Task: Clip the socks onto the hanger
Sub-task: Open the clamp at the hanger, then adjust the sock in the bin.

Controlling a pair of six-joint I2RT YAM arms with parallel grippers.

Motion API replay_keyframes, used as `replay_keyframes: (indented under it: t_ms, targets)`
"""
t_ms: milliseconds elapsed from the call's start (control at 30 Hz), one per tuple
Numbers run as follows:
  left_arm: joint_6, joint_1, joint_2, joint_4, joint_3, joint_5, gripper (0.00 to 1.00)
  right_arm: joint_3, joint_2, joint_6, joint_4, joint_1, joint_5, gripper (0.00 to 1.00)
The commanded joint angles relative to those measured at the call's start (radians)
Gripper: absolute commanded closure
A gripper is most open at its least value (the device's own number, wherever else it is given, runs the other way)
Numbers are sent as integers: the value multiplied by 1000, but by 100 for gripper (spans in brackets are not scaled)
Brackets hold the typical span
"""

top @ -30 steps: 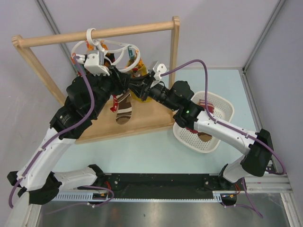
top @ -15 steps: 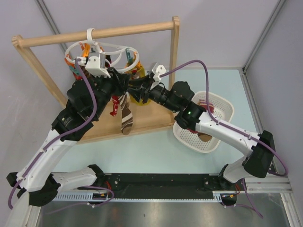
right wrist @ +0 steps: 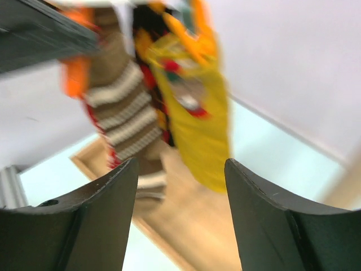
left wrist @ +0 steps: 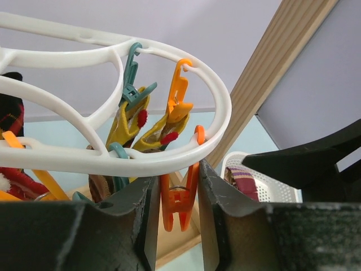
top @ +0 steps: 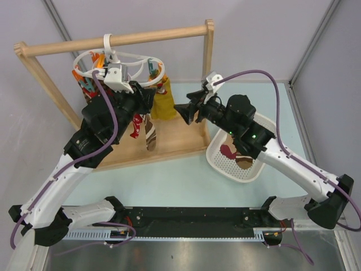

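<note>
The hanger [left wrist: 221, 110] hung by its hook from the wooden rail [top: 169, 33] in the upper left of the top view. A brown striped sock [top: 150, 134] and a mustard-yellow sock [top: 164, 103] dangled from its pegs. The left arm was extended up beneath it, its hand [left wrist: 176, 186] bracketing an orange peg [left wrist: 179, 206]; whether the fingers pressed the peg could not be told. The right arm was bent at centre frame, its hand [top: 181, 110] spread apart and empty, pointing left toward the socks.
</note>
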Motion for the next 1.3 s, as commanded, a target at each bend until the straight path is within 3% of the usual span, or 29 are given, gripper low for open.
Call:
replay_keyframes:
  t_ms: [0,233,400,567,733,967,1267]
  targets:
    - [19,6,-20,82,-23,-34,89,-50,-86,20,-222,-75,115,32]
    - [5,8,-20,122,-69,-28,100,-143,-151,101,-428,-266,173,32]
    - [0,6,-13,131,-76,-25,100,-185,-122,158,-509,-376,195,33]
    - [-3,6,-18,137,-80,-23,100,-213,-38,194,-560,-475,117,34]
    - [-9,6,-18,135,-77,-14,100,-237,35,203,-664,-492,167,37]
    - [-9,6,-24,134,-80,-3,100,-378,24,218,-632,-578,115,54]
    - [-3,6,-32,132,-85,-6,100,-466,114,232,-546,-623,93,58]
